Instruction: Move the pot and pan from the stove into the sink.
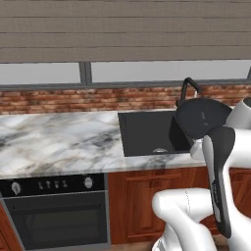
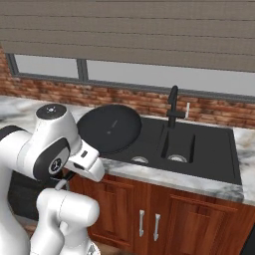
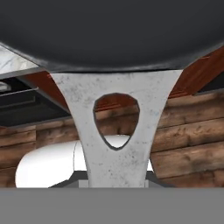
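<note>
Left base view, read from the left: the black-fronted oven (image 1: 56,211) sits under a marble counter (image 1: 59,139), and further right the dark sink (image 1: 147,135) is recessed into that counter, its black faucet (image 1: 188,88) rising behind. At the right edge the pan (image 1: 202,116) is held only slightly tilted, open side up, above the sink's right part — a tilt that looks like the consequence of being carried by its handle rather than a chosen pour. In the right base view the order flips: the arm (image 2: 47,144) fills the left, the pan (image 2: 109,128) is held roughly level just beyond it over the basin's left end, then the sink (image 2: 209,149) with its two drains and the faucet (image 2: 173,107) between them. The hand view explains the grip: the pan's pale metal handle (image 3: 116,127), with its teardrop hanging hole, runs straight down to the gripper (image 3: 114,183) at the bottom edge, and the dark pan body (image 3: 109,35) spreads across the top. The fingertips themselves show on either side of the handle, and the handle's base seated between them suggests the jaws are pinched narrowly on it. I judge the pan is at the point of delivery — lowering it into the basin before letting go would keep it from clattering. The pot and stove lie outside these views, so that half of the job cannot be assessed.
</note>
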